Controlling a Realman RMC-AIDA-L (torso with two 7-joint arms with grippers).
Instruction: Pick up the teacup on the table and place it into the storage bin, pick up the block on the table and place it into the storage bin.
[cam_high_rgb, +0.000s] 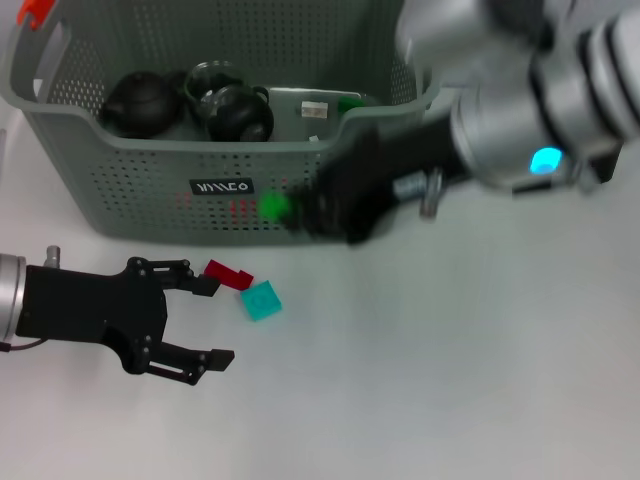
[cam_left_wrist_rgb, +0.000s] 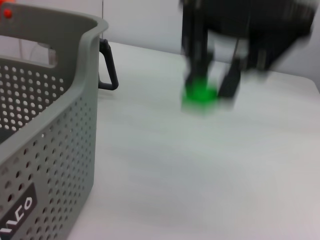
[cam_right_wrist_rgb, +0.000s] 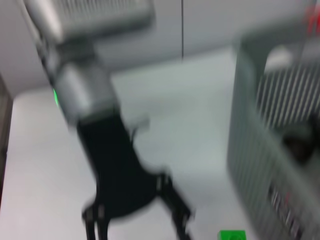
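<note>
Right claw (cam_high_rgb: 290, 212) blurred in front of the storage bin (cam_high_rgb: 130, 170), clamped on a green block (cam_high_rgb: 272, 207) held just before the bin's perforated front wall near the black label (cam_high_rgb: 222, 186); same block seen between the dark fingers from the left wrist view (cam_left_wrist_rgb: 200, 93). Left claw (cam_high_rgb: 205, 320) low over the white table (cam_high_rgb: 450, 350), fingers spread apart and holding nothing, with a red block (cam_high_rgb: 228, 273) and a teal block (cam_high_rgb: 261, 300) lying touching each other just beyond its fingertips. Inside the bin, a dark teapot (cam_high_rgb: 140, 103), a dark teacup (cam_high_rgb: 240, 115) and a glass vessel (cam_high_rgb: 212, 78) side by side.
</note>
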